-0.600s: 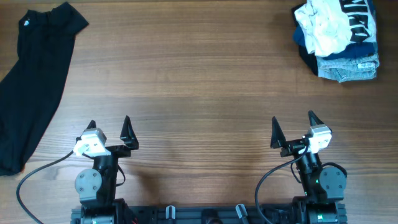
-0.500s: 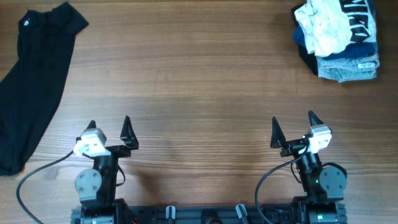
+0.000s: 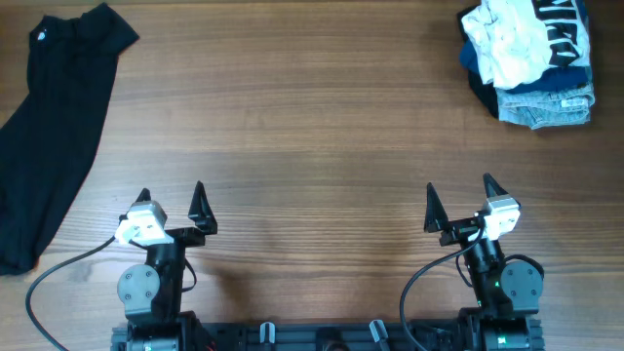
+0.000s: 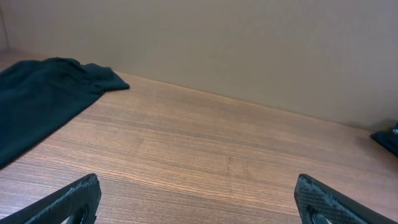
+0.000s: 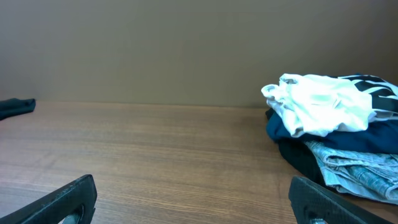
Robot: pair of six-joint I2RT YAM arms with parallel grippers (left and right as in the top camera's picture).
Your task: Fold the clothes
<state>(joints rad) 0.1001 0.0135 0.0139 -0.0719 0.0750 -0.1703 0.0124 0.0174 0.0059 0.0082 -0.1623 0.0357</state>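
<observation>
The clothes [image 3: 54, 127], one plain black garment with a small white mark near its top edge, lie spread along the table's far left and run off the left edge of the overhead view. In the left wrist view the clothes [image 4: 37, 99] show at the upper left. My left gripper [image 3: 173, 198] stands open near the front edge, well to the right of the garment, with nothing between its fingers [image 4: 71, 202]. My right gripper [image 3: 456, 197] is open and empty too, at the front right, fingers [image 5: 68, 198] wide apart.
A heap of white, navy-and-white printed and light denim garments [image 3: 531, 58] sits at the back right corner, also seen as the heap [image 5: 336, 137] in the right wrist view. Bare wooden table [image 3: 312, 146] lies between the grippers and both piles. A plain wall [image 4: 249, 43] rises behind the table.
</observation>
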